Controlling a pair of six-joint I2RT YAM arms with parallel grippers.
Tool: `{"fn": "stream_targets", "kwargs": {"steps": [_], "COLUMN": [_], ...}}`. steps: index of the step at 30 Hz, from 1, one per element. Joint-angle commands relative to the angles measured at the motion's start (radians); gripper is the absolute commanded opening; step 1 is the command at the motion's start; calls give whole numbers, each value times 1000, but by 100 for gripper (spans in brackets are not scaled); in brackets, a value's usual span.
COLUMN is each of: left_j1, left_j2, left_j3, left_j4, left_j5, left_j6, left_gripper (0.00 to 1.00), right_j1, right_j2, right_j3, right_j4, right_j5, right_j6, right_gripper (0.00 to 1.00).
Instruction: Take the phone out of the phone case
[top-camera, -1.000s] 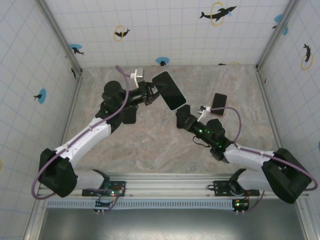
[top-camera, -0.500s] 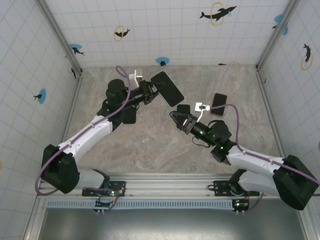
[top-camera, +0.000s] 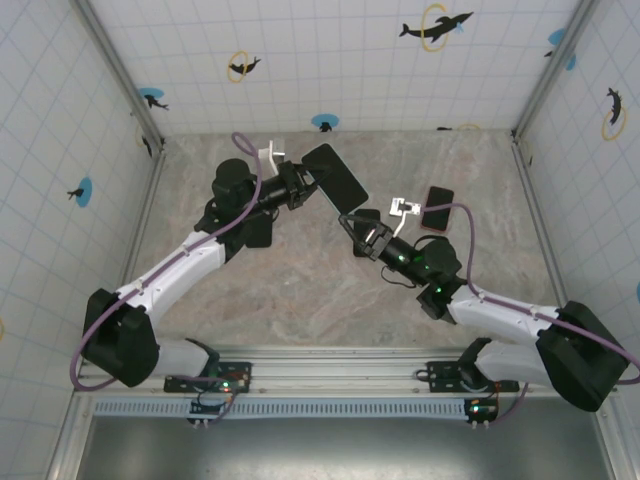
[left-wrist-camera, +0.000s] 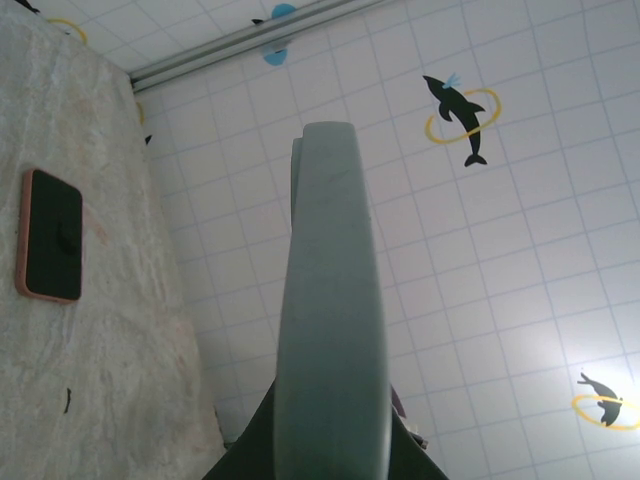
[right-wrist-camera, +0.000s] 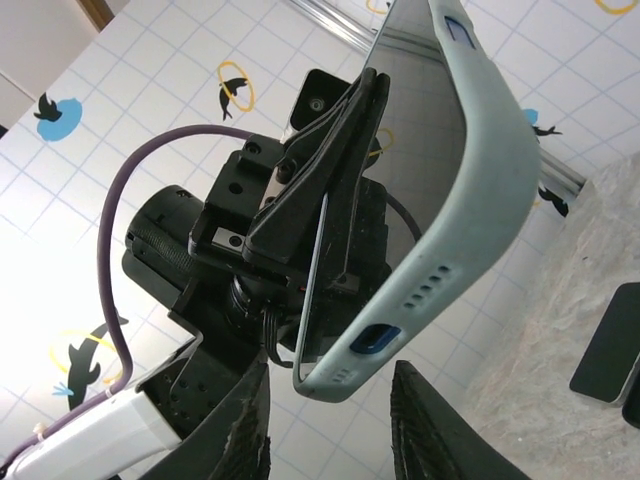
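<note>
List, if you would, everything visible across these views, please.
Cased phone: one, black screen in a pale grey-blue case, held up above the table.
Pink-cased phone: one, black screen with a pink rim, flat on the table, right side.
Dark flat devices: two, black with a light edge, lying on the table; too partial to identify.
Table: one, beige marbled.
Dolphin decals: several, dark with blue or yellow rings, on the white tiled walls.
Left claw: one, black, shut on the cased phone.
Right claw: one, black, open, near the case's port end.
</note>
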Motion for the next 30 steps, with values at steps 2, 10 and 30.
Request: {"fn": "stream_targets", "kwargs": {"steps": [2, 10, 30], "left_j1": [-11, -16, -36], "left_j2": [-23, -30, -83], "left_j3": [20, 18, -24], "left_j4": [70, 98, 37], "left_j5": [19, 26, 14], "left_j6": [3, -28, -29], "left_gripper": [0, 0, 0], "right_j1": [-9, -15, -69], "right_j2": [1, -2, -11], "right_j3": [35, 29, 13], "right_j4": [37, -42, -81], "right_j5": [6, 10, -111], "right_j6": [2, -44, -154], "right_gripper": [29, 21, 26]}}
